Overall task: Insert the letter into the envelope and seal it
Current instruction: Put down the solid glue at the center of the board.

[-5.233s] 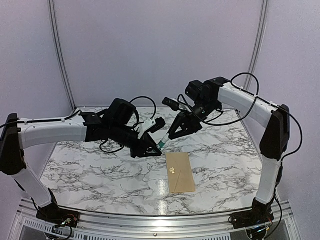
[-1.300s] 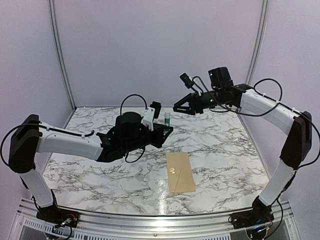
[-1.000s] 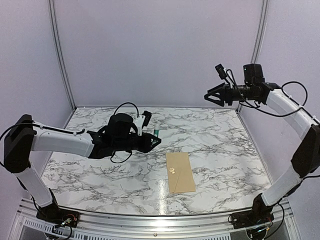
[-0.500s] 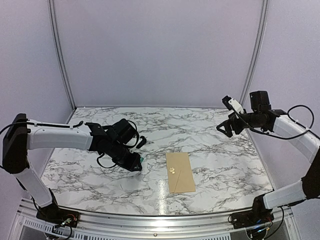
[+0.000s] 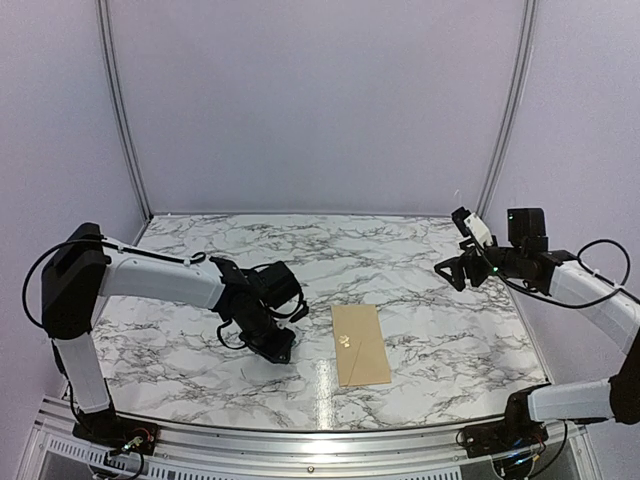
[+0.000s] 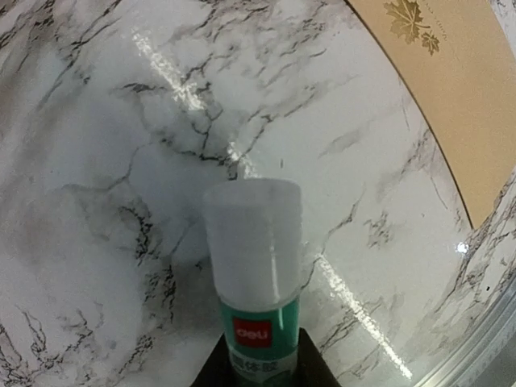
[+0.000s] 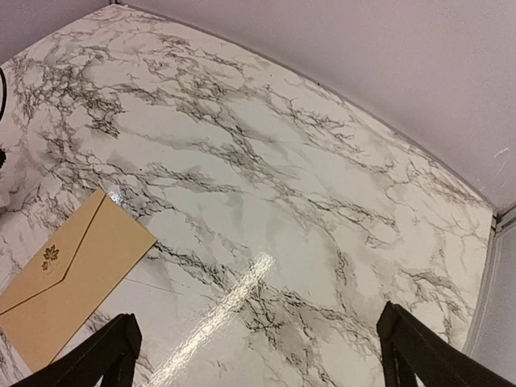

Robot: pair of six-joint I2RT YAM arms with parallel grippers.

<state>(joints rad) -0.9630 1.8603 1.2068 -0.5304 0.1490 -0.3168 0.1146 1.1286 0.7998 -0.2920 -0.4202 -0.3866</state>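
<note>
At the near edge, the two arm bases are sitting on a metal rail (image 5: pixel 300 440) in front of the marble table (image 5: pixel 450 340). The envelope (image 5: pixel 360 343) is lying flat on the marble a little right of centre, close to the near edge, with its long sides running from near to far. Its triangular flap is lying down against the body, and a small gold leaf emblem (image 6: pixel 411 22) is showing at the tip of the flap.

Just to the left of the envelope and apart from it, the left gripper (image 5: pixel 280 350) is reaching low over the table, its arm stretching in from the left side. Its jaws are clamping a glue stick (image 6: pixel 254 266) by the green body. The red label is showing just above the fingers, and the frosted cap is pointing up toward the wrist camera, away from the marble. The cap is not touching the table. In the left wrist view the envelope is occupying only the upper right corner, well clear of the stick.

Farther back and off to the right, the right gripper (image 5: pixel 452 270) is hanging above the table's right side, well apart from the envelope. Its jaws are standing spread wide with nothing between them. The right wrist camera is looking between its two dark fingers (image 7: pixel 121 351) at bare marble, with the envelope at the lower left of that view. Behind the table, plain lilac walls (image 5: pixel 320 110) are closing off the scene.
</note>
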